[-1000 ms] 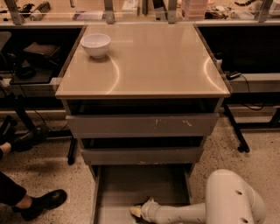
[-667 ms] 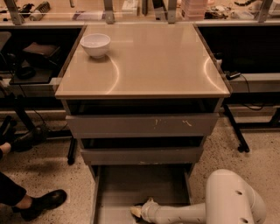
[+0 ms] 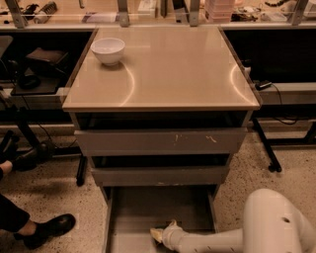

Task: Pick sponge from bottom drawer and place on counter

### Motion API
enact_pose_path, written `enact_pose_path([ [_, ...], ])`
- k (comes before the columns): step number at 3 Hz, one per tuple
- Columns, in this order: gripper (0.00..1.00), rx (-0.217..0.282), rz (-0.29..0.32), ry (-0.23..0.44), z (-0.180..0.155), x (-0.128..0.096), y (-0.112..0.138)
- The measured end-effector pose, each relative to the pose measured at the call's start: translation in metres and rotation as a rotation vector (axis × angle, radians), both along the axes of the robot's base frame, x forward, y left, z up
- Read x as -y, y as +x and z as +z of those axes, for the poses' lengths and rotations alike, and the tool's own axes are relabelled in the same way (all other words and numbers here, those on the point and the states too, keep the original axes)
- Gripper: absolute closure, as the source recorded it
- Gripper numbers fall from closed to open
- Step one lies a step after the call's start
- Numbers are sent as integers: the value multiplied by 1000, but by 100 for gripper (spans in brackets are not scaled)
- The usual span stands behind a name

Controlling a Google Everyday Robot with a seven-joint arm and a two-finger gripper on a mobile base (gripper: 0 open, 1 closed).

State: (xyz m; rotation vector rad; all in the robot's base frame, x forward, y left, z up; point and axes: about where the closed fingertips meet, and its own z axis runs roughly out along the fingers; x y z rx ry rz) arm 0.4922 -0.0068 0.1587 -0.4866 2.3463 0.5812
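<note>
The bottom drawer is pulled out, and its plain grey floor shows. My white arm reaches into it from the lower right. The gripper is low over the drawer floor near the front. A small yellowish patch at the gripper's tip looks like the sponge. Its dark green face does not show, and most of it is hidden by the gripper. The counter is the glossy tan top of the cabinet, well above the gripper.
A white bowl stands at the counter's back left. The two upper drawers are slightly open above the bottom one. A person's black shoe is on the floor at the left. Shelves with metal posts stand behind.
</note>
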Motion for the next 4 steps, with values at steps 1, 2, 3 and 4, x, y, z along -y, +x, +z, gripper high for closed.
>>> enact_pose_path([
  [1,100,151,-87,7,97,41,15],
  [2,100,262,-174,14,194,87,7],
  [3,100,286,-258,54,276,121,-19],
  [4,100,348,-287,13,313,149,-12],
])
